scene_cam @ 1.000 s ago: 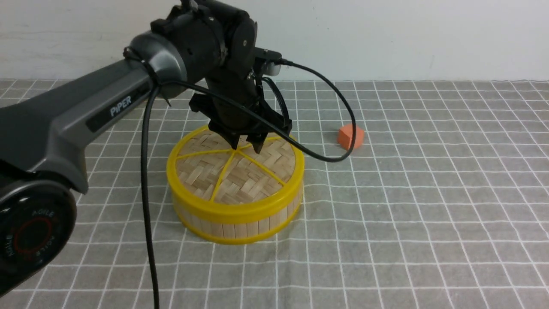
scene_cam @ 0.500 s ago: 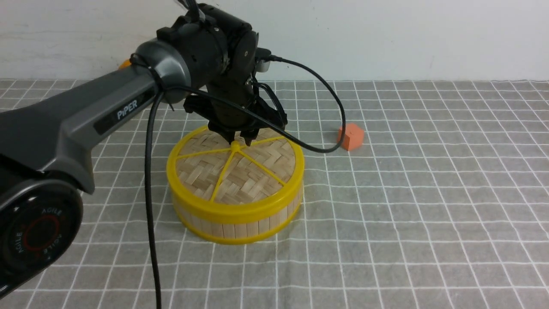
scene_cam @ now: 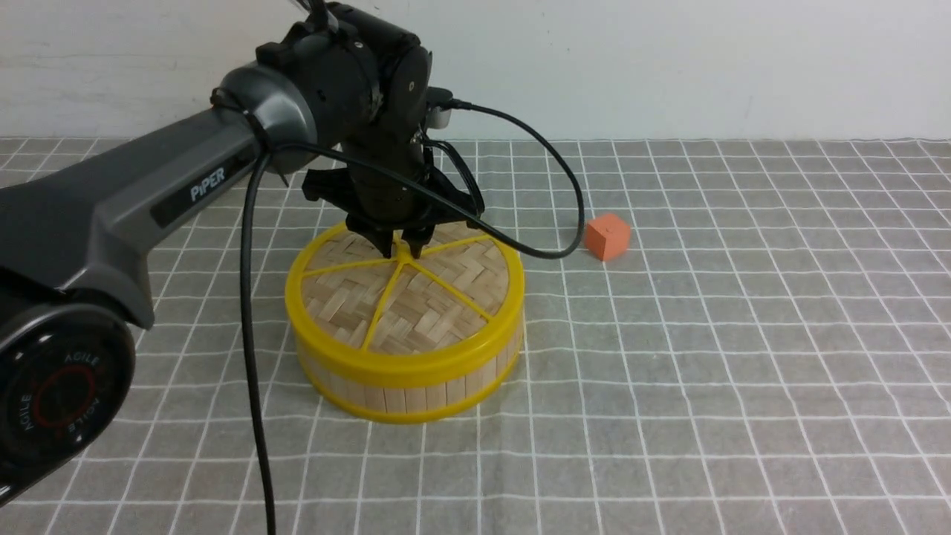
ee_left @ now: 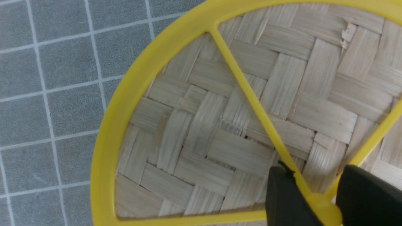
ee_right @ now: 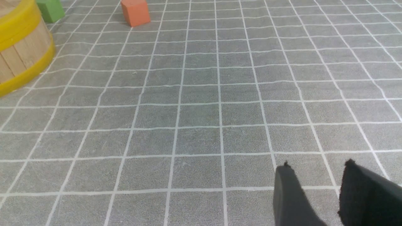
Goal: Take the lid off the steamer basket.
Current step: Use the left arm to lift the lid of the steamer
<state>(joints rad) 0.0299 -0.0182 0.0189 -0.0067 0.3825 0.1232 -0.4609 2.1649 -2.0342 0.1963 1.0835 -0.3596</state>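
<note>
The lid (scene_cam: 423, 305), a woven bamboo disc with a yellow rim and spokes, sits flat on the steamer basket (scene_cam: 416, 397) left of the table's middle. My left gripper (scene_cam: 401, 251) points down over the lid's centre. In the left wrist view, its fingers (ee_left: 285, 194) are closed against both sides of the small yellow knob (ee_left: 325, 213). My right gripper (ee_right: 317, 164) does not show in the front view. In its wrist view it hangs low over bare cloth, jaws apart and empty, with the basket (ee_right: 19, 59) far off to one side.
An orange cube (scene_cam: 608, 236) lies on the grey checked cloth (scene_cam: 706, 357) to the right of the basket, behind it. A green cube (ee_right: 50, 9) shows beyond the basket in the right wrist view. The left arm's black cable (scene_cam: 252, 334) hangs down to the left of the basket.
My left gripper has shifted a little left and down onto the lid's centre, and its fingers have closed round the knob. Basket and lid have nudged slightly left. The lid is still seated.
</note>
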